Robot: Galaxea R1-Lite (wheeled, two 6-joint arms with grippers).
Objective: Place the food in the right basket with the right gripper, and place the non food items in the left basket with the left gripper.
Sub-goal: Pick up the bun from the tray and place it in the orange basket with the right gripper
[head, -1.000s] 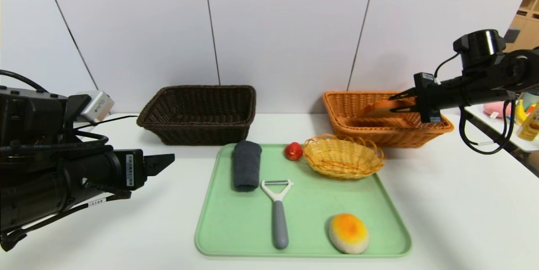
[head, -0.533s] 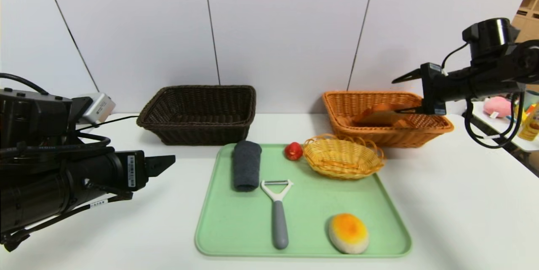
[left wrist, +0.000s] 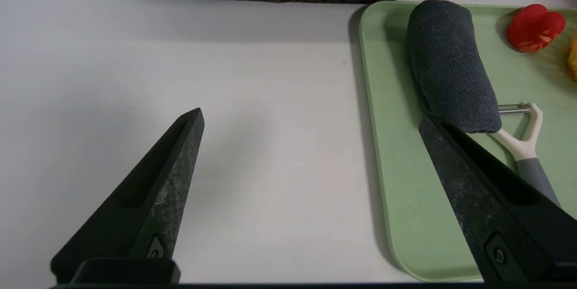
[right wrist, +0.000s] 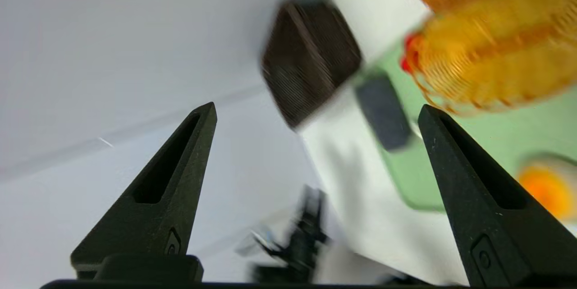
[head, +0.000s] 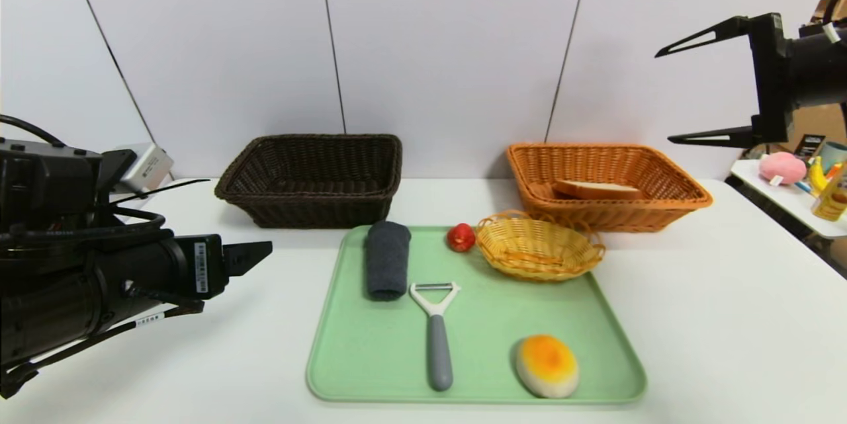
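- Head view: right gripper (head: 665, 95) hangs high in the air, above and beside the right end of the large rectangular orange-brown wicker basket (head: 681, 198); jaws spread wide, nothing between them.
- Below that gripper, the thick white bread slice with tan crust (head: 597, 188) lies flat inside the orange-brown basket, apart from both fingers.
- Oval pale bun with orange-yellow top (head: 547, 365) sits on the pale green rectangular tray (head: 370, 371), at the tray corner nearest the robot on the right gripper's side, well below and apart from it.
- Small yellow oval wire-rimmed basket (head: 539, 252) rests at the tray's far corner, between the bun and the orange-brown basket.
- Left gripper (left wrist: 311, 120) is held low over the white table (left wrist: 270, 158), jaws wide, holding nothing, just beside the tray's left edge.
- Left wrist view: dark grey rolled cloth (left wrist: 451, 66) lies on the tray right ahead of one left finger; white-headed peeler with grey handle (left wrist: 525, 144) sits just past it; small red round thing (left wrist: 534, 27) is farther off.
- Large rectangular dark brown wicker basket (head: 311, 179) stands ahead of the left gripper, behind the tray.
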